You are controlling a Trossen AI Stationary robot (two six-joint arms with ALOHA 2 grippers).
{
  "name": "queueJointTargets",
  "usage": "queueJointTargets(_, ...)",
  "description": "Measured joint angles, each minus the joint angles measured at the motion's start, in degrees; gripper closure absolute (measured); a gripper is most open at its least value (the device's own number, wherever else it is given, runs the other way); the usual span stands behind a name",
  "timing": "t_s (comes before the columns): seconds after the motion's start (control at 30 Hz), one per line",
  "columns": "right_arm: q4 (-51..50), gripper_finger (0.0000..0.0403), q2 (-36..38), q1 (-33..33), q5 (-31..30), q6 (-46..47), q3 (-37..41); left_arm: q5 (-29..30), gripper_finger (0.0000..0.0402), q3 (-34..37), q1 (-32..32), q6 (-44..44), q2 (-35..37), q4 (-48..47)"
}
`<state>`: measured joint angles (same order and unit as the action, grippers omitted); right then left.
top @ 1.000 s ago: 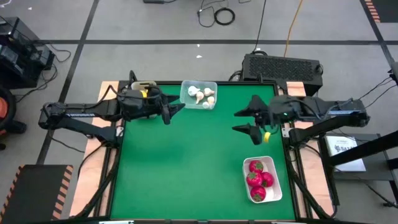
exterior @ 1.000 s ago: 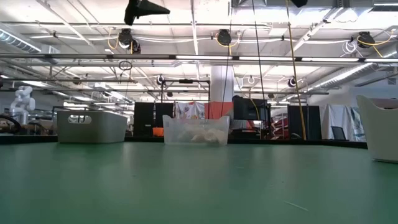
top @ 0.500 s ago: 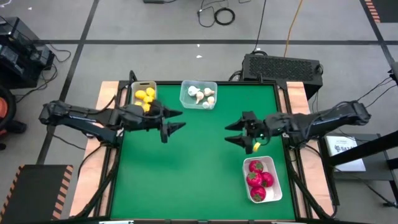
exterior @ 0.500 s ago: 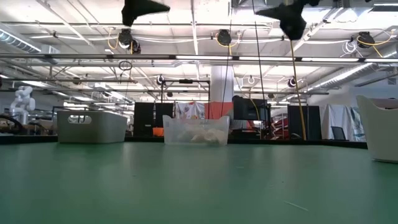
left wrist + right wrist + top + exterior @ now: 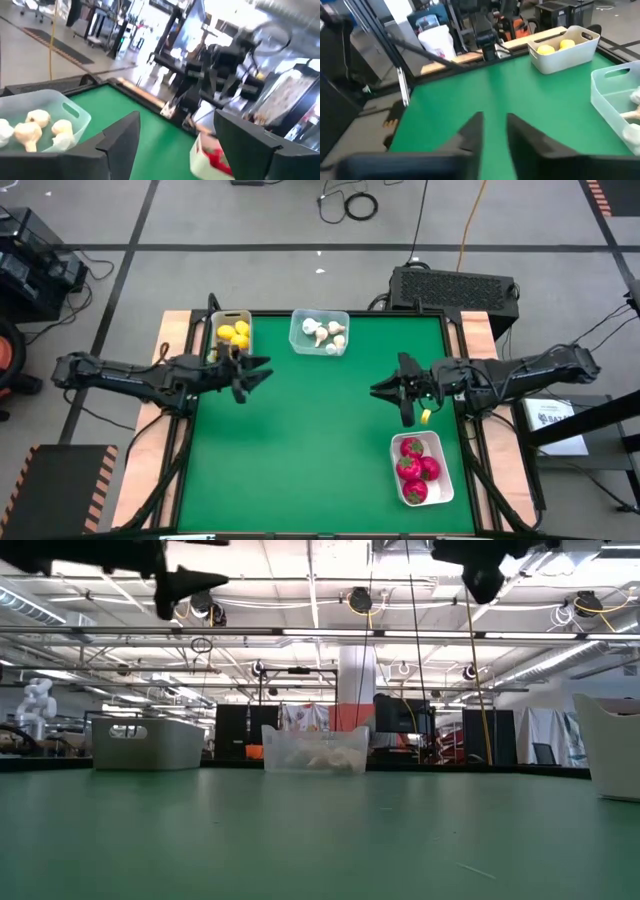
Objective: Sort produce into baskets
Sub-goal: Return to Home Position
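Yellow lemons lie in the narrow grey-white bin [image 5: 232, 332] at the far left. White garlic bulbs lie in the clear tub [image 5: 320, 332] at the far middle. Red fruits lie in the white tray [image 5: 420, 468] at the near right. My left gripper [image 5: 258, 370] is open and empty, high above the table, just near of the bin. My right gripper [image 5: 392, 393] hangs empty above the table's right side, far of the tray, with a narrow gap between its fingers [image 5: 494, 120]. No produce lies loose on the green table.
The green tabletop [image 5: 310, 440] is bare between the three containers. In the low view the bin [image 5: 145, 743], the tub [image 5: 313, 750] and the tray's wall [image 5: 610, 745] stand along the far and right sides. A black box [image 5: 455, 285] sits beyond the far edge.
My left gripper has drawn back from beside the bin toward the table's left edge, staying open. My right gripper has moved a little toward the near edge, above the tray's far end, and its fingers have drawn closer together.
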<state>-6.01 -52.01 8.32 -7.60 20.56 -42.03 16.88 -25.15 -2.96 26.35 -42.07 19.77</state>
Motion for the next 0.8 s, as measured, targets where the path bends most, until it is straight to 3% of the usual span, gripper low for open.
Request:
queueJointTargets(0.1, 1.5, 0.0391, 1.9, -0.1, 0.1, -1.6, 2.8, 0.0, 0.0151, 2.8, 1.2, 1.3, 4.1, 1.9)
queueJointTargets(0.4, 8.4, 0.04, 12.3, -1.9, 0.6, 1.8, 16.9, 1.1, 0.0155, 5.1, 2.3, -2.5, 13.4, -1.1)
queueJointTargets(0.6, 8.4, 0.0402, 20.9, -2.0, 0.4, 2.6, 24.0, 5.3, 0.0155, 9.4, 2.3, 0.7, 20.2, -4.0)
queueJointTargets(0.8, 9.1, 0.0402, 27.9, -2.8, 1.7, 5.3, 30.4, 5.9, 0.0155, 13.7, 2.3, 4.8, 24.3, -3.7)
